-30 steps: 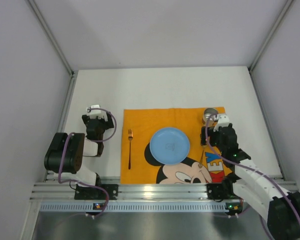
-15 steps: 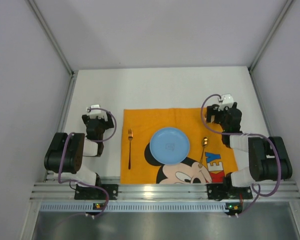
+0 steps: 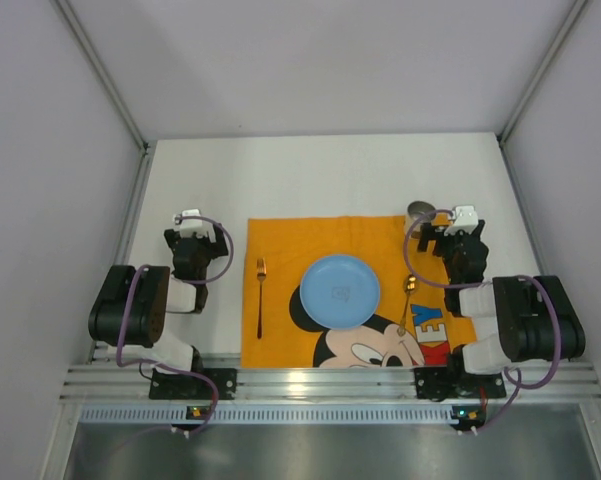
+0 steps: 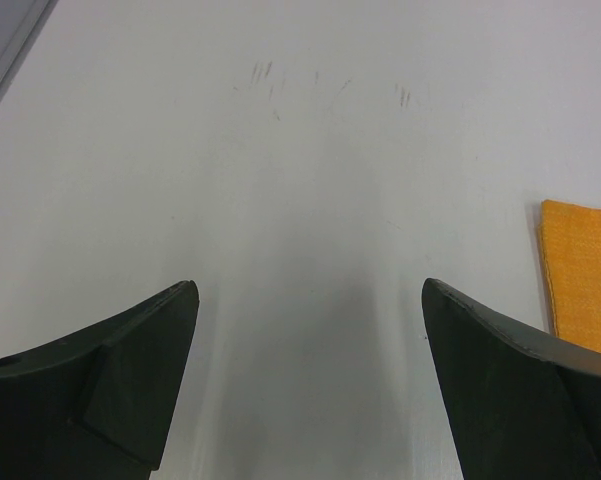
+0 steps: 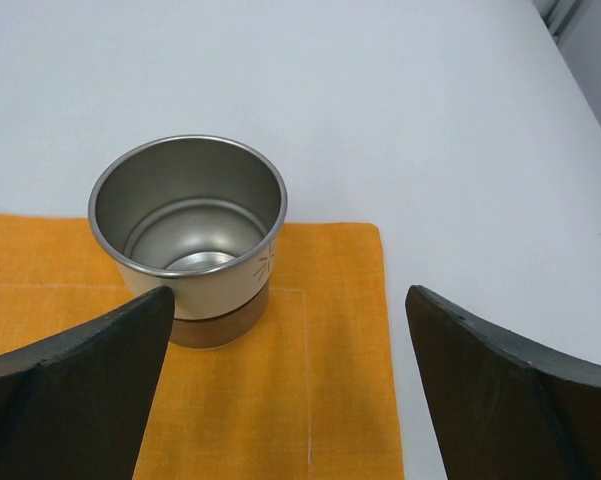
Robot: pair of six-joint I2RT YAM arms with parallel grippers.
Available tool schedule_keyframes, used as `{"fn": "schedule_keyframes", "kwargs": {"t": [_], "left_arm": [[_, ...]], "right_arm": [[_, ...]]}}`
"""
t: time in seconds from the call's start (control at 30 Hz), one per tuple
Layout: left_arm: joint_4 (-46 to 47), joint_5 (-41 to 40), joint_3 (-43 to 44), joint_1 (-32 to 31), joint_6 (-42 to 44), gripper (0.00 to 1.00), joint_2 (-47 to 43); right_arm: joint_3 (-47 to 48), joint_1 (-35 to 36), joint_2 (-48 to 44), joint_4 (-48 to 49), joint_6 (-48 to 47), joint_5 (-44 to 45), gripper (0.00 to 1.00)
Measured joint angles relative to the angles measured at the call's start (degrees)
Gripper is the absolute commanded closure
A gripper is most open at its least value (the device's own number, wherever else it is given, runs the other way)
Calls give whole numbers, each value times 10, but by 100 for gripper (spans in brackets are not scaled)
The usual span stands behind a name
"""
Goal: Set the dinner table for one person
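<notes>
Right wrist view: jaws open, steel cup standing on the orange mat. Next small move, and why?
Probably draw the right gripper straight back from the silver metal cup, jaws open. The cup stands upright on a corner of the orange cloth placemat, ungripped, and the round blue plate, gold fork and gold spoon already lie on it, so the setting looks done.

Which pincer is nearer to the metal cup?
Right. The right pincer sits open just before the cup; the left pincer is far off, across the placemat.
</notes>
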Motion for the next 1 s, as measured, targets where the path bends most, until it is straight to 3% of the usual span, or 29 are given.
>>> {"fn": "schedule_keyframes", "kwargs": {"t": [1.0], "left_arm": [[0, 0, 0, 0, 0, 2, 0]], "right_arm": [[3, 0, 0, 6, 10, 25, 0]]}}
